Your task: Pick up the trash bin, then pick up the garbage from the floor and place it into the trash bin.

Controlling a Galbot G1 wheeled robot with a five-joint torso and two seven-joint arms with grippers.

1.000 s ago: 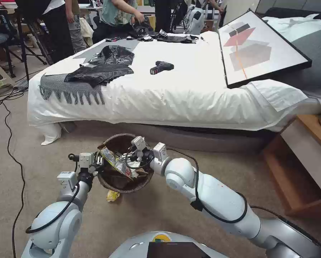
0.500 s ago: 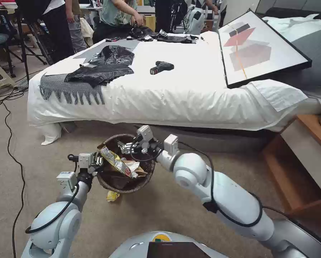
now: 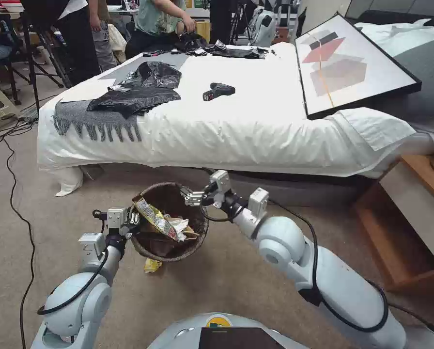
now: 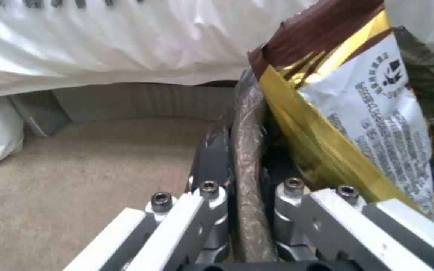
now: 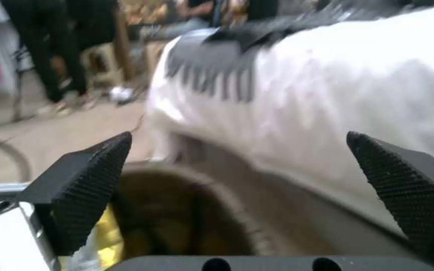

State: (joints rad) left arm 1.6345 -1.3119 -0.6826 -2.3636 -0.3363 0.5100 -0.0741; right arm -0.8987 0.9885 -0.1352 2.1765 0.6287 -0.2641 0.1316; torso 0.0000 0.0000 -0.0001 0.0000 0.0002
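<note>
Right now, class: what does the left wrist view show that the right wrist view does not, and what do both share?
Left wrist alone: the left gripper clamped on the trash bin rim beside a gold snack wrapper. Right wrist alone: the right gripper open above the bin, with people's legs beyond. Both share the white bedsheet and carpet.

- My right gripper: jaws spread wide, with nothing between them; the two dark, cross-hatched fingertips stand at opposite sides of the frame.
- Trash bin: below and beyond my fingertips; brown-lined rim and dark interior visible.
- Yellow wrapper: inside the bin, beside one fingertip.
- Bed: white sheet hanging just behind the bin.
- Grey fringed blanket: draped over the bed's edge.
- Beige carpet: beside the bed.
</note>
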